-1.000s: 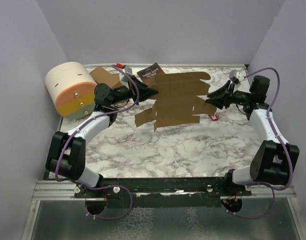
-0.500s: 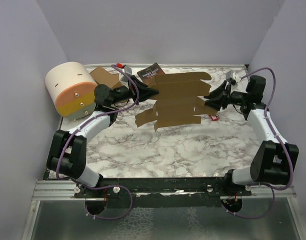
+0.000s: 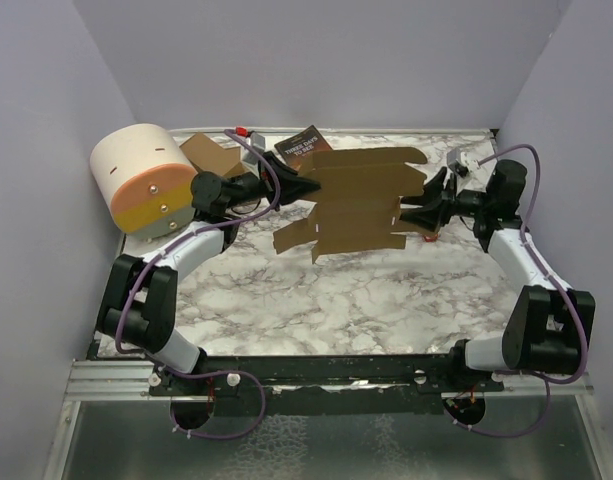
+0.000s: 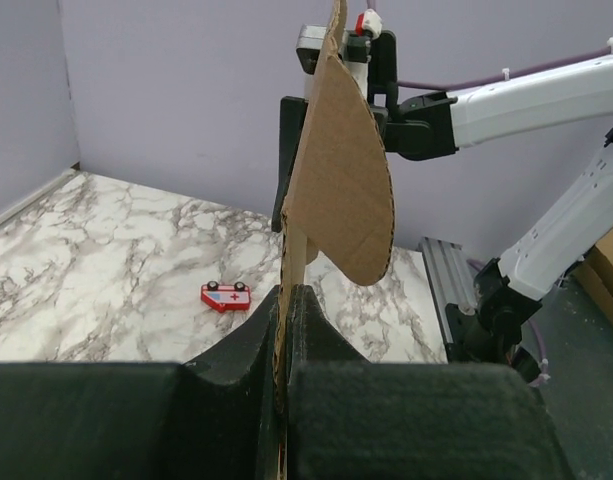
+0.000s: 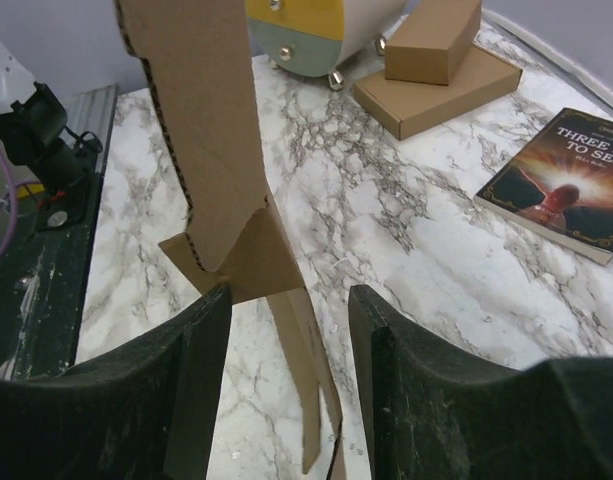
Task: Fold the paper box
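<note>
One paper box [image 3: 361,200], clamped by the left gripper [image 3: 307,185]; the right gripper [image 3: 404,212] stands released

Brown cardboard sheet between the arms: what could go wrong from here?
1. Only the left gripper clamps the flat brown die-cut cardboard sheet, at one edge; the right gripper is open around the far edge, so the sheet may sag or swing.
2. The small red toy car lies under that side; a lowered flap or finger could knock it.

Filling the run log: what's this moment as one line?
box: flat, unfolded | left gripper: shut on box edge | right gripper: open, opposite edge between its jaws
</note>
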Tool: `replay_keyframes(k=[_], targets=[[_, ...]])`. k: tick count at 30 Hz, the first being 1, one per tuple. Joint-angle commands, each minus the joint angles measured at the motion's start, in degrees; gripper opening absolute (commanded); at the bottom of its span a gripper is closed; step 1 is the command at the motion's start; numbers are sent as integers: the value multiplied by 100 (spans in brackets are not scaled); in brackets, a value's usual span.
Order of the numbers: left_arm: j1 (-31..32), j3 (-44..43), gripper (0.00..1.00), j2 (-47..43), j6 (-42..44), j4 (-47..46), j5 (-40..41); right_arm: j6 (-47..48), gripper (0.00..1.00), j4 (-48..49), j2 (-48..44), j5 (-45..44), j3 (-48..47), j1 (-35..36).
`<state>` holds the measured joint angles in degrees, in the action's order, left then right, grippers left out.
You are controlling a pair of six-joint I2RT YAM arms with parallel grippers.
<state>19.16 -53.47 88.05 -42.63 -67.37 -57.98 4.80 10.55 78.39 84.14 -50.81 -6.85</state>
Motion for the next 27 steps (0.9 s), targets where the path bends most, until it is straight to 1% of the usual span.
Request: replay_keyframes(k=[1,6,10,20,25,27], targets=[[59,-92,0,129,-337,-623,-134,-915,51,1327,-215,254,250,99],[84,-136,0,292,-688,-1108,-183,-1193,49,1796,-263,242,355,165],[110,-166,0,357,-862,-1296,-214,-1444,46,2147,-278,244,442,183],[117,-207,0,421,-927,-1372,-214,-1527,19,2272,-333,468,478,193],[120,-213,0,432,-936,-1383,-214,-1629,2,2330,-337,540,475,193],[120,-213,0,441,-940,-1391,-219,-1674,1,2380,-350,552,490,191]])
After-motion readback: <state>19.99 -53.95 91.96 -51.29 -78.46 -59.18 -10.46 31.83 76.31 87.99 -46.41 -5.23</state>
